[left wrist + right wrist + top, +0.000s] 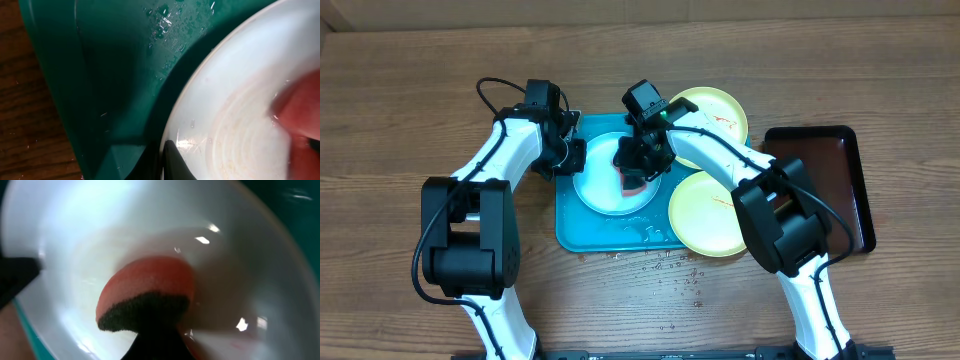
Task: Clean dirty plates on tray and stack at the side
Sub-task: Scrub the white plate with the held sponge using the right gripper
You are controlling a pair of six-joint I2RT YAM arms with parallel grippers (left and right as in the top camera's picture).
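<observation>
Plates lay in three spots. The blue-white plate point(595, 188) sat on the wet turquoise tray point(575, 235). The upper yellow-green plate point(708, 110) and the lower yellow-green plate point(705, 218), both marked with thin red smears, lay at the tray's right side, between it and a dark tray point(825, 185) on the wooden table point(420, 80).

The right gripper point(642, 165) was clenched on a red sponge point(150, 287), whose red foam side was turned toward the wrist camera as the sponge pressed into the blue-white plate's glossy bowl.

The left gripper point(570, 158) stood at that plate's left edge with both dark fingers point(172, 165) against the rim. It was closed there.

Water droplets point(670, 265) speckled the table just in front of the tray.
</observation>
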